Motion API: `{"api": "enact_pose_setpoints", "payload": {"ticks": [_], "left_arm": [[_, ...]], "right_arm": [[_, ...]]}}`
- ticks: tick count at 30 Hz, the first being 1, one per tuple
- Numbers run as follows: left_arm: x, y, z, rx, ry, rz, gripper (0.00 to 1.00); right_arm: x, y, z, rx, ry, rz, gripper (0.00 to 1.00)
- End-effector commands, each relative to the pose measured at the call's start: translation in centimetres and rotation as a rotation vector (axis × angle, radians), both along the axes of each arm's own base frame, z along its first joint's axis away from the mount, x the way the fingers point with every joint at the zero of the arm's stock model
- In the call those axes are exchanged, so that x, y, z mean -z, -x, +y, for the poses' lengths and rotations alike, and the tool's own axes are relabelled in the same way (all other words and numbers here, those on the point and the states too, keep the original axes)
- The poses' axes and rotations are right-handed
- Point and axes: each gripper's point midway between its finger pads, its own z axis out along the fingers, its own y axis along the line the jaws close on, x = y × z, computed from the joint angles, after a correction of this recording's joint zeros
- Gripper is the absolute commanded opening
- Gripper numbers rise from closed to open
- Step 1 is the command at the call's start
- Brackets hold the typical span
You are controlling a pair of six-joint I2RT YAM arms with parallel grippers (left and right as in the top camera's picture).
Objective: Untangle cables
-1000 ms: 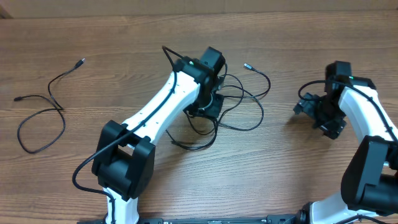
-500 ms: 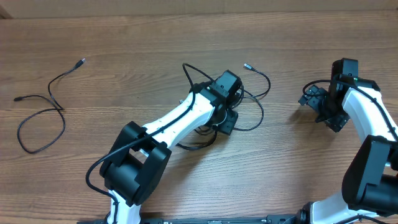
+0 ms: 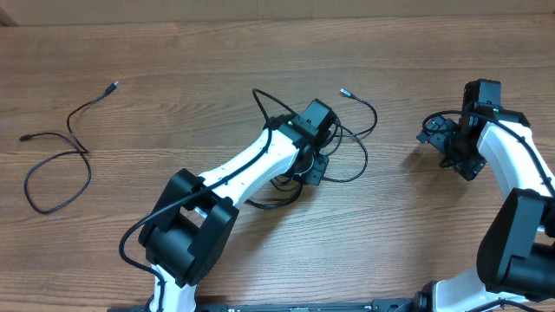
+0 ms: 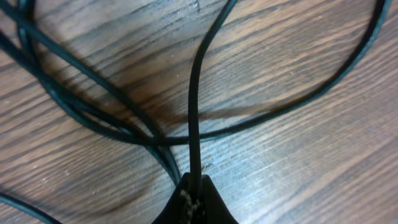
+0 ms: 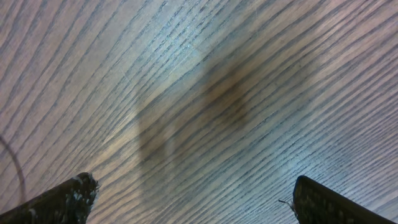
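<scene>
A tangle of black cables (image 3: 347, 139) lies at the table's centre, one free plug end (image 3: 344, 90) pointing up and left. My left gripper (image 3: 314, 166) sits over the tangle and is shut on one black cable strand (image 4: 195, 112), which runs straight up from the jaws (image 4: 194, 198) across other crossing strands. A separate black cable (image 3: 61, 160) lies loose at the far left. My right gripper (image 3: 447, 143) is open and empty at the right, over bare wood (image 5: 199, 112), apart from the tangle.
The wooden table's far edge (image 3: 277, 19) runs along the top. My right arm's own black wiring (image 3: 434, 121) loops beside its gripper. A thin dark strand (image 5: 15, 165) shows at the left edge of the right wrist view.
My left arm shifted slightly right and lowered, and its gripper closed on a cable strand. My right gripper shifted slightly up and right.
</scene>
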Motion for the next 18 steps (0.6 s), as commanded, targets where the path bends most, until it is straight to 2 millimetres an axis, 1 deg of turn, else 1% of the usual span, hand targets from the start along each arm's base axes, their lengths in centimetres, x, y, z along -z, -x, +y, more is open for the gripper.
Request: {"api": "enact_pose_setpoints", "payload": {"ticks": [1, 6, 10, 13, 17, 18], "left_arm": [[-5.8, -1.6, -1.2, 0.009, 0.046, -0.069, 0.04], [-11.1, -1.8, -1.4, 0.032, 0.070, -0.107, 0.04], [-15.8, -2.4, -1.9, 0.061, 0.125, -0.191, 0.04], [-18.9, -2.8, -2.2, 0.072, 0.172, -0.259, 0.04], [-24.2, -2.9, -2.3, 0.108, 0.243, -0.381, 0.04], [-25.8, -2.9, -2.2, 0.116, 0.265, -0.418, 0.04]], "right_arm": [[0.1, 0.0, -0.2, 0.013, 0.008, 0.001, 1.00], [0.1, 0.0, -0.2, 0.013, 0.008, 0.001, 1.00], [0.1, 0.0, -0.2, 0.013, 0.008, 0.001, 1.00], [0.1, 0.0, -0.2, 0.013, 0.007, 0.002, 1.00], [0.1, 0.0, -0.2, 0.013, 0.008, 0.001, 1.00], [0.1, 0.0, -0.2, 0.013, 0.008, 0.001, 1.00]]}}
